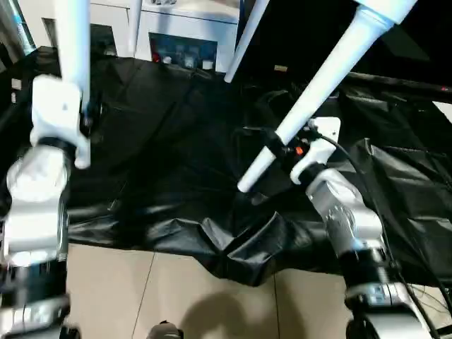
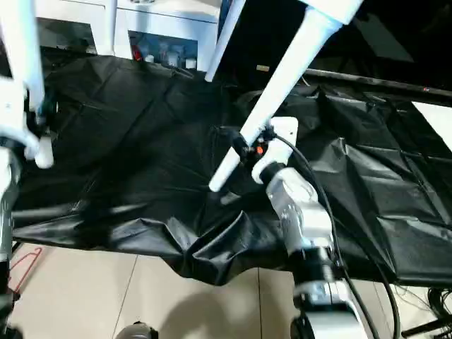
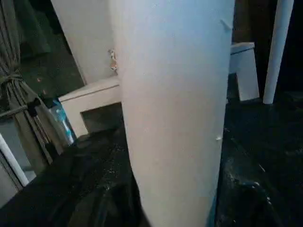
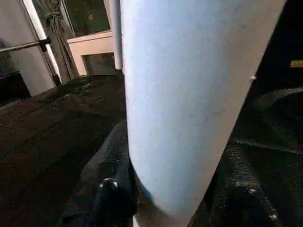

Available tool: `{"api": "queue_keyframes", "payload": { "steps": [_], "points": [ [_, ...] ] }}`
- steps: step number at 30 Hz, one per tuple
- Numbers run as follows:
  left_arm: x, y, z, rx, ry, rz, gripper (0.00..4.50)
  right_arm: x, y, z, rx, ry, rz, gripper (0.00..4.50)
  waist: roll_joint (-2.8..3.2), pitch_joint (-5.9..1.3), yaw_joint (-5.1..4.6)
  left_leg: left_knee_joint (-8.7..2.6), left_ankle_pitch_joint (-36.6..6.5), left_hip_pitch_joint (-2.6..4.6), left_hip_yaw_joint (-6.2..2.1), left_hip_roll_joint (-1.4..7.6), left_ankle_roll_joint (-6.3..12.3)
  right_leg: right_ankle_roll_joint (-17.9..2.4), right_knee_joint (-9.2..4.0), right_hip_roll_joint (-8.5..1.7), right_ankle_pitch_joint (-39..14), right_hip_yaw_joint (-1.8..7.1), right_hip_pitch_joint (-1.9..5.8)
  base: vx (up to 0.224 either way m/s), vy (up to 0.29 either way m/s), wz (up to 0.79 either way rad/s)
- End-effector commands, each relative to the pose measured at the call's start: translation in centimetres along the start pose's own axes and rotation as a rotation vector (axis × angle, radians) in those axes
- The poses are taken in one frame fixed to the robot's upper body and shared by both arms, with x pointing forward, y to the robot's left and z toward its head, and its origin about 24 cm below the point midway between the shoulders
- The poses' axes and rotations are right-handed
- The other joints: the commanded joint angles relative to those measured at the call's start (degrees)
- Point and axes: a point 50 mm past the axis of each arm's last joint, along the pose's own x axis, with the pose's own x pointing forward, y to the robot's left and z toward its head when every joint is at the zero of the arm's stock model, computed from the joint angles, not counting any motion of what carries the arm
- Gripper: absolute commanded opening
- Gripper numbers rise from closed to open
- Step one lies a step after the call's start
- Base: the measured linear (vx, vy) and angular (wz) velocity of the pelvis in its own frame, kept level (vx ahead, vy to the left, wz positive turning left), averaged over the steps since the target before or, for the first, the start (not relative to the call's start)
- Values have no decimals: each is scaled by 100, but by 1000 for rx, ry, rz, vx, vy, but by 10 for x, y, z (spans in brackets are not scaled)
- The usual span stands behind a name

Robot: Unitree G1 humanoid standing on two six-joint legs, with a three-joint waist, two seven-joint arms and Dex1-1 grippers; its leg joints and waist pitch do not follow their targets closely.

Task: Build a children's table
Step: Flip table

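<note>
Forearms: two silver forearms sit closest, rising from the bottom edge, one on each side of the head views.
Black sheet (image 1: 176, 141): biggest thing in sight, a crumpled black cover spread across the work surface, its front edge sagging toward the pale floor tiles (image 1: 120, 289).
Table: it hangs raised above the sheet, top out of frame overhead; four white legs come down into view, two of them far back near the white cabinet (image 1: 183, 35).
Left leg (image 1: 73, 42): stands nearly upright, running straight down into the left gripper (image 1: 83, 116).
Right leg (image 1: 318, 92): slants down and inward, its narrow tip (image 1: 247, 185) hanging free just above the sheet.
Left grip: the white body of the hand hides the fingers; the leg passes through it and crowds the left wrist view, so I judge it clamped on that leg.
Right gripper (image 1: 282, 145): dark fingers (image 1: 274, 147) closed around the lower part of the slanted leg, a little above the tip.
Handling: hollow plastic, so probably light and stiff, but smooth and tapered; a grip could slide toward the thin end.
Where to hold: higher on each leg, where the tube is thicker, looks the safer hold; the socket joints may loosen if the legs are levered sideways.
</note>
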Motion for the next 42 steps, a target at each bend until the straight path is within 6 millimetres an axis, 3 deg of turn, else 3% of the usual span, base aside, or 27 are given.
{"api": "queue_keyframes", "payload": {
  "steps": [1, 5, 7, 8, 11, 14, 17, 19, 20, 21, 22, 25, 29, 32, 34, 36, 38, 40, 42],
  "points": [
    [-3, -27, -18, 52, 69, -149, 161, 2, 16, 1, -35, 7, 57, 157, 195, -318, -74, -503, -2207, 255, -74, 149, -559, -605, -477, -285, -917, 195, 30, 0, 0, 0],
    [-10, -37, -36, 38, 139, -209, 161, -4, 20, -8, -112, 37, -21, 152, 189, -317, -75, -523, -2409, 276, -81, 142, -639, -498, -515, -287, -1147, 207, 12, 0, 0, 0],
    [-10, -39, -41, 33, 158, -227, 161, -5, 22, -11, -112, 39, -45, 152, 221, -291, -88, -542, -2746, 316, -94, 146, -717, -478, -557, -279, -1376, 216, -48, 0, 0, 0],
    [-10, -40, -43, 32, 163, -231, 161, -5, 23, -12, -115, 40, -51, 152, 210, -277, -103, -552, -3076, 334, -117, 137, -768, -441, -586, -278, -1675, 212, -66, 0, 0, 0],
    [-8, -41, -47, 32, 174, -245, 161, -4, 25, -15, -134, 49, -81, 152, 199, -280, -103, -565, -3389, 372, -149, 151, -796, -389, -622, -292, -1894, 215, -97, 0, 0, 0],
    [-2, -42, -52, 34, 185, -243, 161, -2, 24, -18, -123, 64, -112, 152, 221, -279, -100, -568, -3503, 376, -161, 144, -799, -361, -639, -308, -1996, 228, -112, 0, 0, 0],
    [2, -42, -59, 41, 209, -246, 161, 1, 23, -23, -130, 111, -129, 152, 172, -279, -114, -577, -3499, 355, -168, 134, -784, -341, -643, -309, -2038, 222, -96, 0, 0, 0],
    [3, -41, -63, 26, 222, -246, 161, 2, 24, -24, -138, 114, -118, 152, 186, -277, -119, -589, -3524, 346, -176, 133, -800, -337, -647, -324, -2144, 221, -89, 0, 0, 0],
    [5, -40, -68, 18, 237, -246, 161, 3, 25, -25, -147, 111, -114, 187, 166, -267, -115, -583, -3580, 364, -174, 138, -791, -338, -665, -335, -2247, 224, -109, 0, 0, 0],
    [5, -39, -71, 20, 248, -247, 161, 3, 25, -25, -147, 107, -116, 187, 177, -259, -110, -574, -3666, 390, -173, 128, -778, -315, -704, -346, -2435, 230, -134, 0, 0, 0],
    [6, -38, -73, 24, 253, -247, 217, 3, 26, -25, -146, 105, -120, 224, 172, -260, -116, -576, -3696, 391, -180, 132, -783, -318, -700, -353, -2494, 232, -129, 0, 0, 0],
    [6, -35, -73, 28, 249, -232, 235, 3, 26, -23, -143, 86, -125, 233, 185, -257, -130, -607, -3761, 363, -214, 145, -779, -314, -705, -366, -2632, 229, -109, 0, 0, 0],
    [0, -28, -74, 9, 235, -184, 275, -2, 22, -20, -140, 67, -150, 271, 197, -251, -130, -602, -3594, 364, -181, 151, -734, -423, -676, -359, -2331, 247, -120, 0, 0, 0],
    [-9, -25, -74, -24, 224, -172, 293, -9, 20, -17, -159, 61, -158, 305, 207, -276, -120, -611, -3191, 308, -161, 161, -699, -490, -614, -344, -1824, 255, -60, 0, 0, 0],
    [-20, -22, -71, -49, 212, -156, 314, -17, 19, -13, -167, 42, -170, 316, 209, -297, -111, -607, -2881, 282, -136, 173, -663, -554, -557, -316, -1262, 252, -17, 33, -2, 0],
    [-30, -19, -66, -62, 190, -139, 326, -26, 19, -10, -162, 32, -180, 336, 198, -346, -102, -565, -2167, 250, -99, 158, -541, -622, -460, -269, -305, 232, 51, 72, -6, 0],
    [-35, -18, -64, -69, 178, -128, 349, -31, 20, -8, -157, 26, -189, 354, 195, -339, -95, -540, -1755, 214, -81, 154, -484, -621, -420, -261, 247, 218, 90, 71, -11, -2],
    [-46, -15, -60, -101, 159, -116, 362, -43, 19, -8, -133, 32, -214, 366, 132, -345, -82, -519, -1610, 226, -57, 140, -419, -596, -419, -251, 360, 212, 117, 27, -4, -1],
    [-56, -12, -61, -209, 150, -100, 362, -54, 21, -8, -120, 18, -206, 366, 137, -327, -69, -522, -1585, 236, -37, 139, -373, -564, -447, -250, 297, 220, 107, 0, 0, 0]
  ]
}}
